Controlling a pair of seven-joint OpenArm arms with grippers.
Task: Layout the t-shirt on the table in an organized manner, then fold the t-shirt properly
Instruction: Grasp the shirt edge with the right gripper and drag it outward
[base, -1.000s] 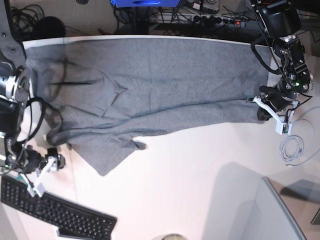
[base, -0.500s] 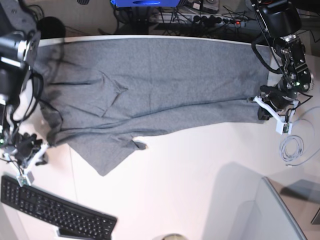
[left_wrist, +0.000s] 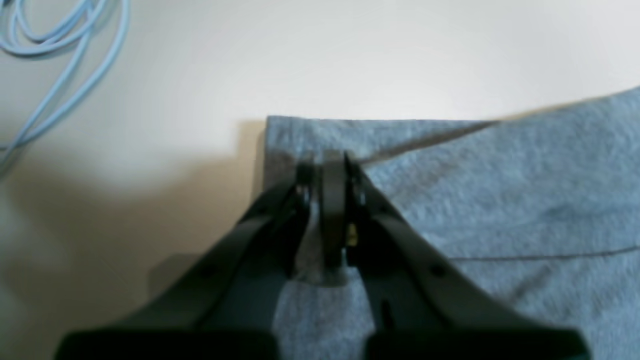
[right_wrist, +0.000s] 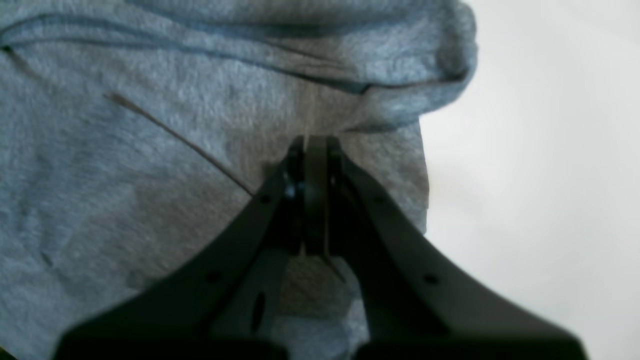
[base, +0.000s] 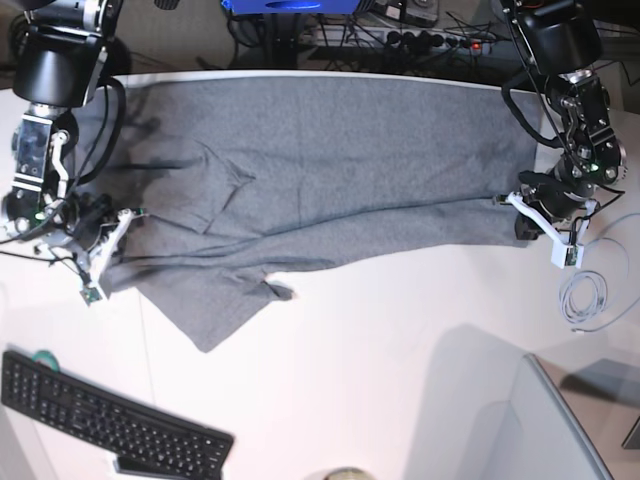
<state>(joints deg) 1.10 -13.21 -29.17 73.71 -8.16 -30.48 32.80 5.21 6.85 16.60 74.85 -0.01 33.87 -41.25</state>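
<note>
With the grey t-shirt (base: 310, 170) spread wide but rumpled across the far side of the white desk (base: 400, 360), the left pincer (left_wrist: 327, 165) is clamped on an edge and the right pincer is shut and empty over the cloth, so the layout step likely calls for pulling it taut.

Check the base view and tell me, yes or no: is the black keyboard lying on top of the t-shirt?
No. The keyboard lies on the bare white table, apart from the grey t-shirt.
</note>
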